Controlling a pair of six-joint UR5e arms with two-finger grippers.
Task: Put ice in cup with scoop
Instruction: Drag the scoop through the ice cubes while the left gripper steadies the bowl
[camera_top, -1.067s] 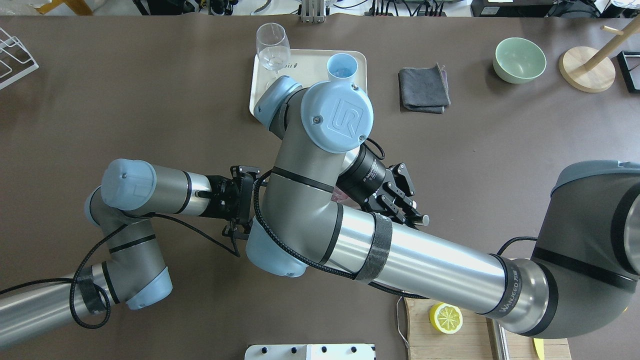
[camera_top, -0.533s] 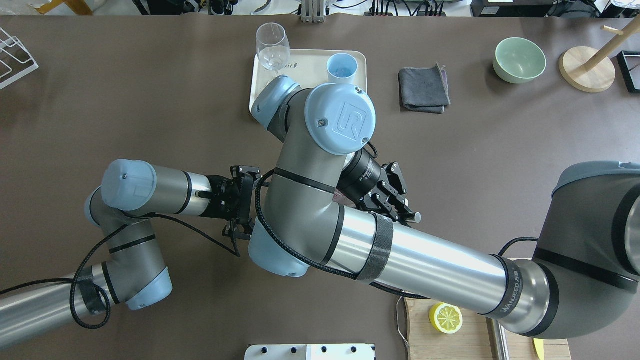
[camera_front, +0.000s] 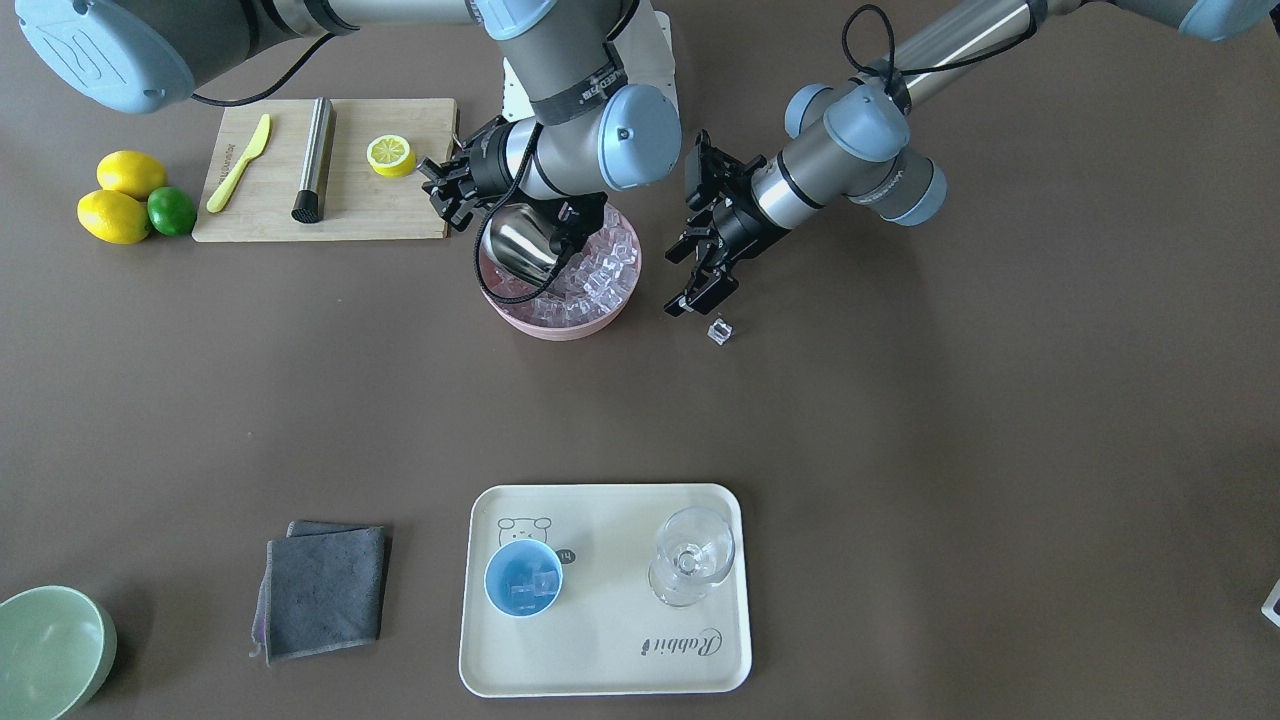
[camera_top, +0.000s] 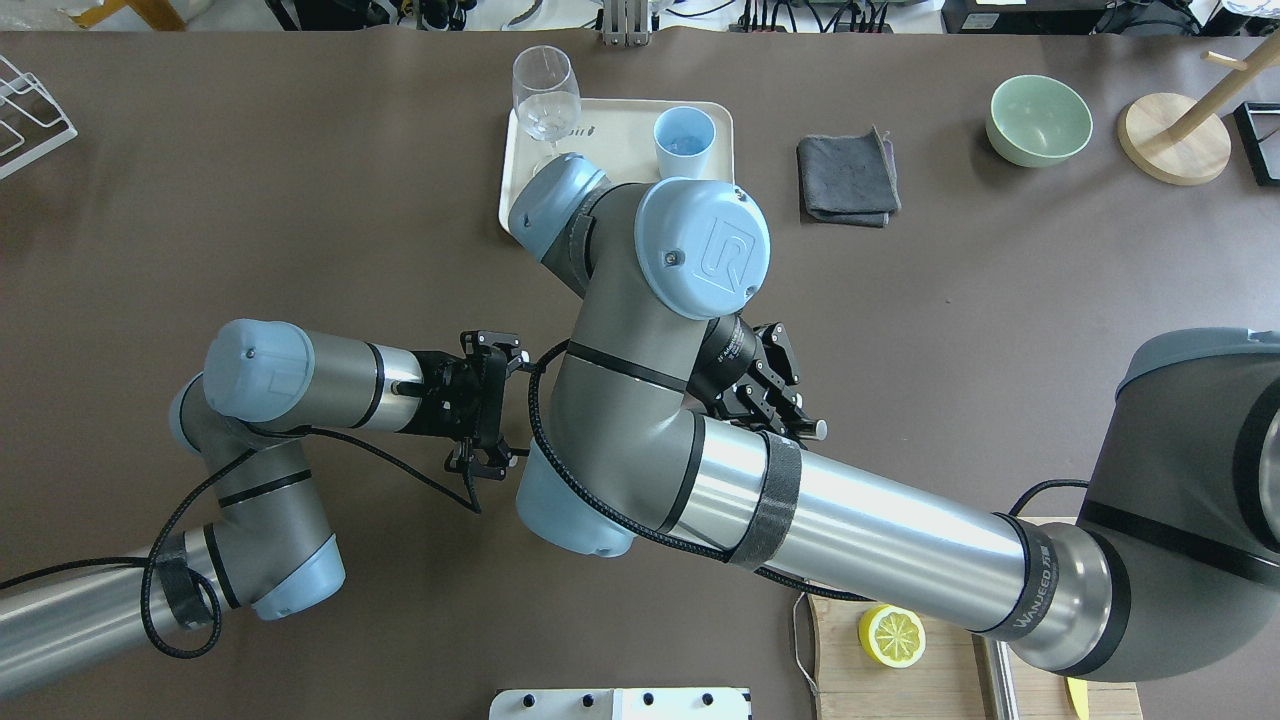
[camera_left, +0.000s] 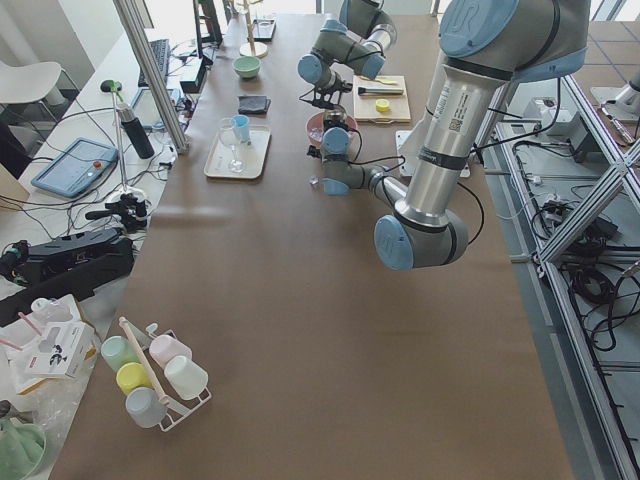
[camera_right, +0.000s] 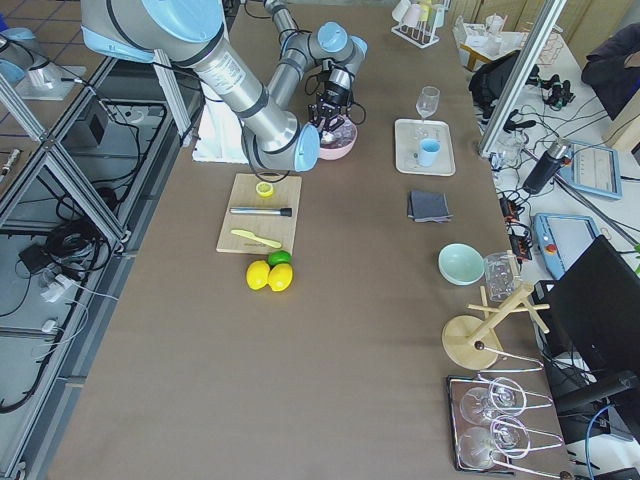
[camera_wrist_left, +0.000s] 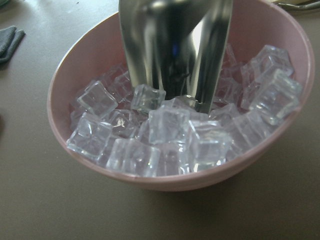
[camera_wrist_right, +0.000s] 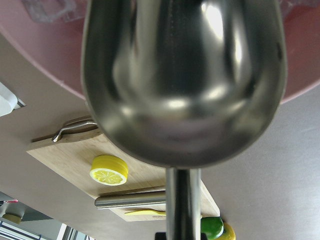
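Note:
The steel scoop (camera_front: 520, 245) tilts down into a pink bowl (camera_front: 560, 322) full of ice (camera_wrist_left: 165, 125), its mouth among the cubes. My right gripper (camera_front: 455, 195) is shut on the scoop's rod handle (camera_wrist_right: 182, 200) at the bowl's edge. My left gripper (camera_front: 700, 290) hangs open just beside the bowl with nothing in it. One loose ice cube (camera_front: 718, 332) lies on the table under it. The light-blue cup (camera_front: 523, 580) stands on a cream tray (camera_front: 610, 650) at the far side, with a few cubes inside. In the overhead view my right arm hides the bowl.
A clear stemmed glass (camera_front: 692, 555) shares the tray. A wooden board (camera_front: 390, 215) holds a lemon half (camera_front: 390, 155), a steel cylinder (camera_front: 315, 158) and a yellow knife (camera_front: 240, 160). Lemons and a lime (camera_front: 172, 210) lie beside it. A grey cloth (camera_front: 325, 590) and green bowl (camera_front: 50, 650) sit further off.
My right arm's wrist has turned slightly and its gripper with the scoop handle has sunk a little. The left arm has stayed still.

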